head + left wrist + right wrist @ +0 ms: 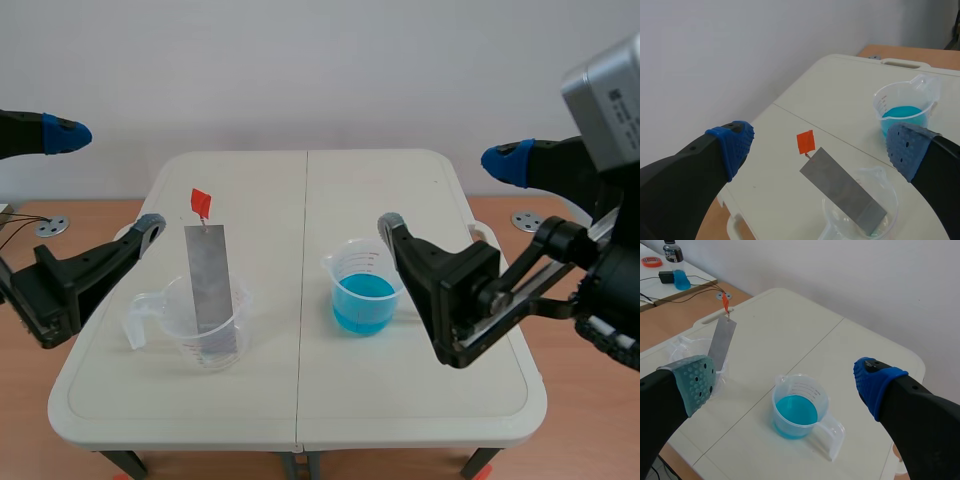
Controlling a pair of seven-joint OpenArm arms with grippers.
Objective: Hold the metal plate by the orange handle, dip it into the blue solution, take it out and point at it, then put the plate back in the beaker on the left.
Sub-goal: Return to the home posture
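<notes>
A: Nearest first. How do the claws stand?

B: Both hang above the tabletop [300,405], spread wide. The left claw [103,181] holds nothing, and neither does the right claw [448,193].

A: Just past them?

B: Two clear beakers, well apart. The left beaker [226,345] carries the plate [208,275], and the right beaker [348,262] holds the blue solution [362,300]. The left claw is near the left beaker. The right claw is above and near the right one, and I can't see any contact.

A: Where exactly is the plate?

B: Its foot sits inside the left beaker and it leans on the rim, tilted away from the robot. The orange handle [201,203] is at its top end, the highest and farthest part. It hangs off the plate by a thin link [807,155] too small to make out.

A: So which step is this?

B: Nothing is gripped yet, so I judge it's the first grasp, and the left claw is better placed. It should bring its pads [732,145] to either side of the orange handle, flat to its faces. Then it should close on the handle only, never the metal.

A: Risks?

B: The handle is small and thin. A poor line-up could nudge it, and the plate might slide round the rim or tip the light-looking beaker. Once it's held, lift slowly along the plate's own lean until the foot clears the rim. It may swing on that link.

A: Farther back?

B: The tabletop runs on to a pale wall [320,70].
</notes>
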